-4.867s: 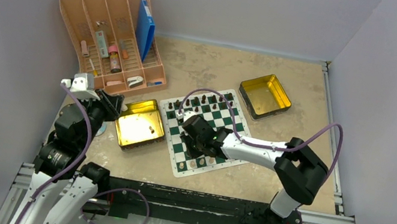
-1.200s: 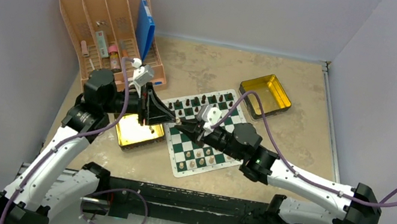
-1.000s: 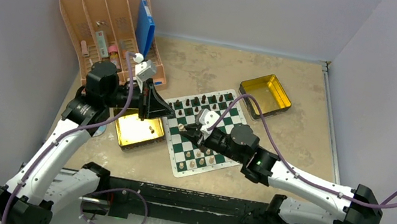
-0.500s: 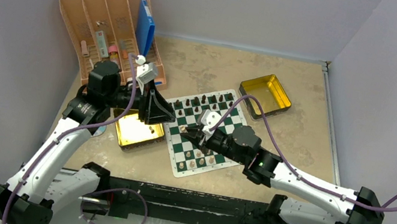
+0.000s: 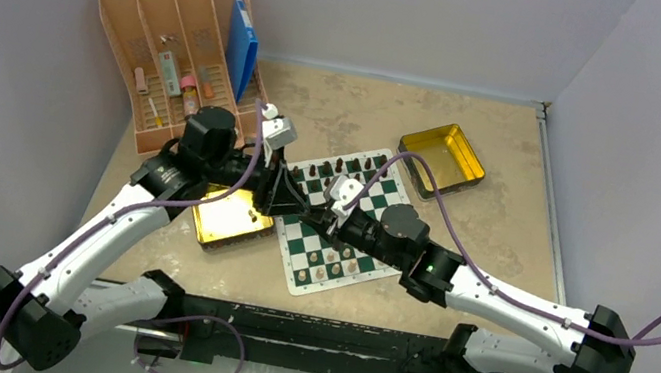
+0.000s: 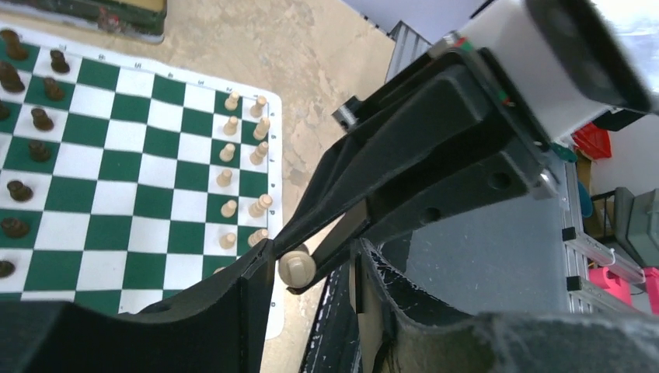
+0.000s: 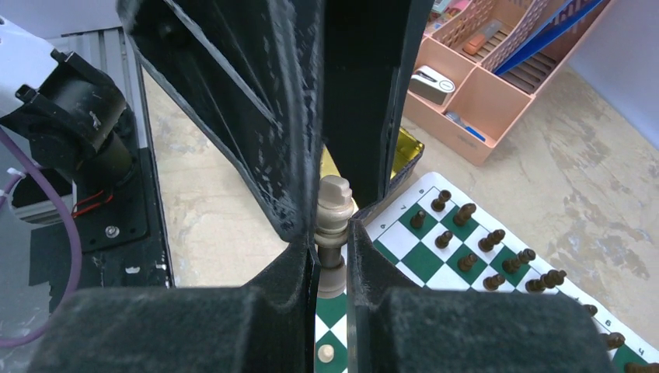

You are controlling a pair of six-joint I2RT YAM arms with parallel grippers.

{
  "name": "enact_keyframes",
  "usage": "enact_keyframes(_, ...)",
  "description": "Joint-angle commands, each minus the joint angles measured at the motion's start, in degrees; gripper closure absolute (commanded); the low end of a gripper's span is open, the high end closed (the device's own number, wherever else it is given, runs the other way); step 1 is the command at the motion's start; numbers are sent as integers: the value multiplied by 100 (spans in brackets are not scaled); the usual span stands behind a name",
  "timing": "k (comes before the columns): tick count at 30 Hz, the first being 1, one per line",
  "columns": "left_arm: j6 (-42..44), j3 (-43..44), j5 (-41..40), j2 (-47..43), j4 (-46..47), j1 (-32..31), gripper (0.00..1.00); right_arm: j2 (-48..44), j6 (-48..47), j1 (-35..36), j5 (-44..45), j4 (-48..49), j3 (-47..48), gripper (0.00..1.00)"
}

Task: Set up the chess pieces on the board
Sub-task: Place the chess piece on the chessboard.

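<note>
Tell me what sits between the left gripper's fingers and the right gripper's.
A light chess piece, pinched in the right gripper. The left gripper stands open on either side of it. Both wrist views show it.

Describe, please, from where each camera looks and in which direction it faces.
Top external: fixed above and behind the arm bases, looking down on the table; both arms show, meeting over the chess board.
Left wrist: on the left arm, facing across the board toward the right arm; the left gripper frames the bottom.
Right wrist: on the right arm, facing the pink organizer; the right gripper clamps a tan chess piece.
Shared: both wrist views show that piece.
</note>
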Motion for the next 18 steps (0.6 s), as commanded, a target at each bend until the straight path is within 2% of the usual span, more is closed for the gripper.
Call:
enact_keyframes(1,35,277,-384,129,-51,-81,62,-92,-16,-20,211,142,245,100)
enact_keyframes(4,12,302,-516,164,-86,-82,66,-111,-39,-14,220,120,250,100)
enact_keyframes(10,-201,443,-625,255,-290,-95,80,-130,-40,-12,319,155,183,100)
enact_keyframes(15,-247,459,-635,215,-450,-137,100,-63,101,-17,458,190,213,96)
enact_keyframes(18,-271,496,-701,216,-688,-166,100,-10,168,-13,462,-29,383,92)
